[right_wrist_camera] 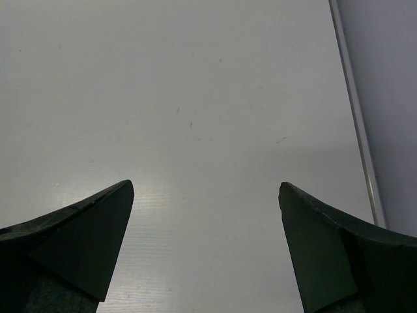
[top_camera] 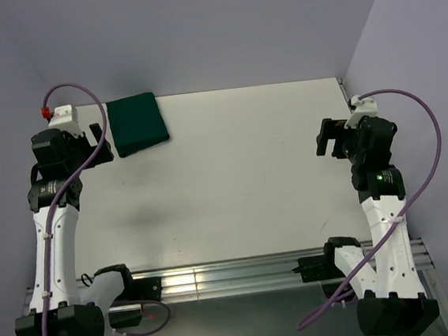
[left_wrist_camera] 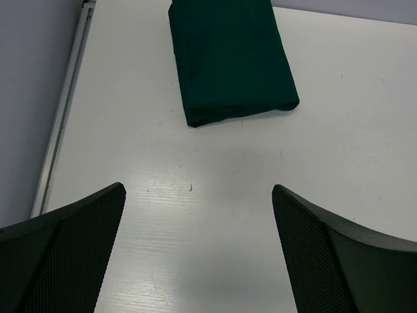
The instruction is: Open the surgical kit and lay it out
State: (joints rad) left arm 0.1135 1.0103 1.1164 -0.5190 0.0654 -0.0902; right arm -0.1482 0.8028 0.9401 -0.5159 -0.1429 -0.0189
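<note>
The surgical kit (top_camera: 136,122) is a folded dark green cloth bundle lying at the far left of the white table (top_camera: 249,181). It is wrapped shut, so whatever is inside is hidden. My left gripper (top_camera: 101,144) hovers just to its left, open and holding nothing. In the left wrist view the kit (left_wrist_camera: 228,59) lies ahead of the open left gripper (left_wrist_camera: 199,189), a bare strip of table between them. Far off at the right side, my right gripper (top_camera: 322,139) is also open, and the right wrist view shows only bare table under the gripper (right_wrist_camera: 206,186).
Pale walls close the table in at the back and right. A metal edge strip (left_wrist_camera: 62,111) runs along the table's left side and another strip (right_wrist_camera: 355,111) along the right. An aluminium rail (top_camera: 234,274) carrying the arm bases spans the near edge.
</note>
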